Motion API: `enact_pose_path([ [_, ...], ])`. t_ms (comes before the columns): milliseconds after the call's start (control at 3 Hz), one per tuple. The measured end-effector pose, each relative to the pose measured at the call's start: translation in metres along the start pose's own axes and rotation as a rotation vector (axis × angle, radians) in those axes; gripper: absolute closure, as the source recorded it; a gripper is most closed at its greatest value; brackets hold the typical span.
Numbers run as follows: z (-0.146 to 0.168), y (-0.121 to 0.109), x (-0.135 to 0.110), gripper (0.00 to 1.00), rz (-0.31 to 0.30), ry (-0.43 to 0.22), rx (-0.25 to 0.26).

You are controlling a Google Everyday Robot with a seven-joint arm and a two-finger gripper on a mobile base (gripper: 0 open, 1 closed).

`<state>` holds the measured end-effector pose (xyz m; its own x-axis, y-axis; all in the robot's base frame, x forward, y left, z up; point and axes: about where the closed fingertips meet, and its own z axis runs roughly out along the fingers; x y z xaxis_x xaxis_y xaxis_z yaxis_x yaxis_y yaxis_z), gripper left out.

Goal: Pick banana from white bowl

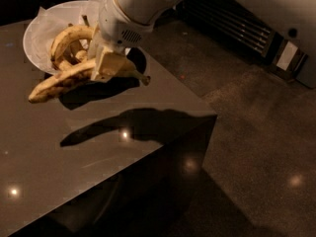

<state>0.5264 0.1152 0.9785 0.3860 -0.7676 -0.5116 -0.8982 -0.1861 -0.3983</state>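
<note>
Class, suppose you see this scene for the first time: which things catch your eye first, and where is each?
The gripper, upper left, is shut on the long speckled banana, whose end juts left past the white bowl over the dark table. Behind it the bowl, lined with crinkled paper, holds a shorter curved banana. A bold shadow of arm and banana crosses the tabletop.

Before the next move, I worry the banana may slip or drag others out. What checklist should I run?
1. Pincer, at the right edge of the wide white paper-lined bowl, shut on the long brown-speckled yellow banana: ok.
2. Grip centred on banana: not ok, nearer the stem end.
3. Banana free of bowl rim: cannot tell.
4. Short curved yellow banana lying in bowl: ok.
</note>
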Motion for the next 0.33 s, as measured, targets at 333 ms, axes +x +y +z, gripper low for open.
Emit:
enact_pose_path([
  [333,0.0051,0.0053,0.0033,1.00,0.004,0.005,-0.012],
])
